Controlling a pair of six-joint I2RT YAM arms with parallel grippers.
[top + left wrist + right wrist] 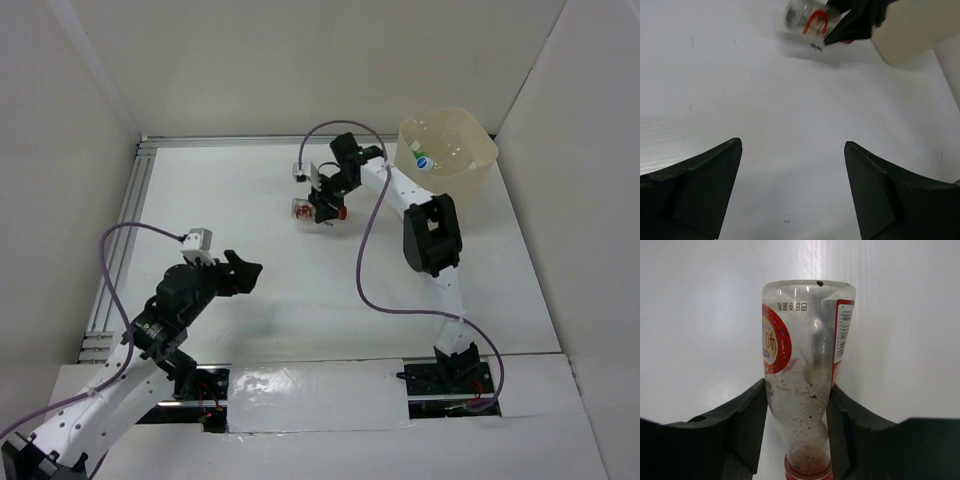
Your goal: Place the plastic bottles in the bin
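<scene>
Clear plastic bottle (pixel 800 355), red label, red cap, speckled inside: held just above mid-desk toward far edge, clamped between fingers of right gripper (pixel 797 390). Tall cream-beige translucent plastic bin (pixel 472 168): far right corner, another bottle (pixel 425 158) inside. Left gripper (pixel 792 190): jaws apart, empty, over left half of matte white desk (pixel 250 190). Plain white walls on three sides.

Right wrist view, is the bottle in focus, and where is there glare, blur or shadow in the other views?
Right wrist view: the bottle is sharp, its label print crisp, with a bright glare streak on the table behind it. Left wrist view: that bottle, at the top edge, is blurred, with soft shadow beneath. Top external view: glare on the glossy tape at the near edge.
</scene>
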